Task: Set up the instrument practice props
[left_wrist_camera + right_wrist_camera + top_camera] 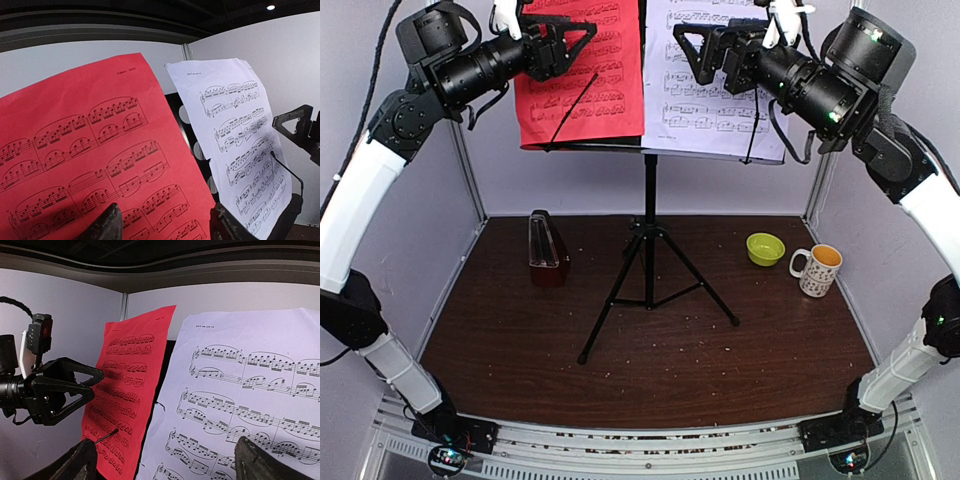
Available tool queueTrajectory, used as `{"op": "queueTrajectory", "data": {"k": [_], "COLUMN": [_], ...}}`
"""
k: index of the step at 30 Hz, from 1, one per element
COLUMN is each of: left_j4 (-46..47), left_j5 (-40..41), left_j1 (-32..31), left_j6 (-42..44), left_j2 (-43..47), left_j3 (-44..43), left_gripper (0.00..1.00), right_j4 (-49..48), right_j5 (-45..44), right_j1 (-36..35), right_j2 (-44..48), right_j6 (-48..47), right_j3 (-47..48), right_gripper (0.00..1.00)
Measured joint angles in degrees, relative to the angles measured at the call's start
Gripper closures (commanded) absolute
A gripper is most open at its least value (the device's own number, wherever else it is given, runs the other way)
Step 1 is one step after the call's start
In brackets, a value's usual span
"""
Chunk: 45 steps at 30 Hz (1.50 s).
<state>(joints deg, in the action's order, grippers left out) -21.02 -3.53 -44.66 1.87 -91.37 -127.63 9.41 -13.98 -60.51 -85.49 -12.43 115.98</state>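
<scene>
Black tripod music stand (pixel 648 250) at the centre of a dark brown, wood-grained bench (pixel 520 350), its three thin tubular legs spread and its single post upright. The desk (pixel 187 125) is black sheet metal punched with round holes (seen only in the strip between the two pages). A red paper music sheet (pixel 582 75) leans on the left half of the desk and a white paper music sheet (pixel 710 80) on the right half, side by side, both flat and printed with black staves of notation. A thin black wire page-holder (pixel 570 110) crosses the red sheet at a slant; a second one (pixel 752 125) lies over the white sheet.

Left jaws: open, dark fingertips (pixel 107 225) well apart in front of the red sheet, gripping nothing. Right jaws: spread wide, fingertips (pixel 255 460) apart before the white sheet, also gripping nothing.

A small red-brown pyramid metronome with a clear cover (pixel 546 242) stands upright left of the stand, near the back wall. Right of the stand are a small glossy green bowl (pixel 765 248) and, just beside it, a spotted white mug (pixel 817 270).
</scene>
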Motion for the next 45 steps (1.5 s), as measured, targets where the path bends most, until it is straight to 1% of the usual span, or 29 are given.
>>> {"op": "queueTrajectory", "data": {"k": [14, 19, 23, 31, 39, 45], "left_j4": [-2.9, -4.0, -4.0, -8.6, -11.3, -12.2], "left_j5": [-0.4, -2.4, -4.1, -7.2, -7.8, -7.8], "left_j1": [0.0, 0.0, 0.0, -0.4, -0.4, -0.4], "left_j6": [0.4, 1.1, 2.1, 3.9, 4.9, 5.1], "left_j2": [-3.7, -3.7, -3.1, -2.8, -2.6, 0.9], "left_j3": [-0.2, 0.0, 1.9, 2.6, 0.4, 0.0], "left_gripper": [0.4, 0.42, 0.43, 0.44, 0.3, 0.2], "right_j4": [0.2, 0.2, 0.2, 0.2, 0.2, 0.2], "right_j5": [0.0, 0.0, 0.0, -0.1, -0.1, -0.3], "right_j1": [-0.2, -0.2, -0.2, -0.2, -0.2, -0.2], "right_j2": [0.2, 0.2, 0.2, 0.2, 0.2, 1.3], "right_j6": [0.4, 0.2, 0.1, -0.3, -0.2, 0.3], "right_j3": [0.0, 0.0, 0.0, 0.0, 0.0, -1.7], "right_gripper": [0.04, 0.04, 0.04, 0.04, 0.04, 0.01]}}
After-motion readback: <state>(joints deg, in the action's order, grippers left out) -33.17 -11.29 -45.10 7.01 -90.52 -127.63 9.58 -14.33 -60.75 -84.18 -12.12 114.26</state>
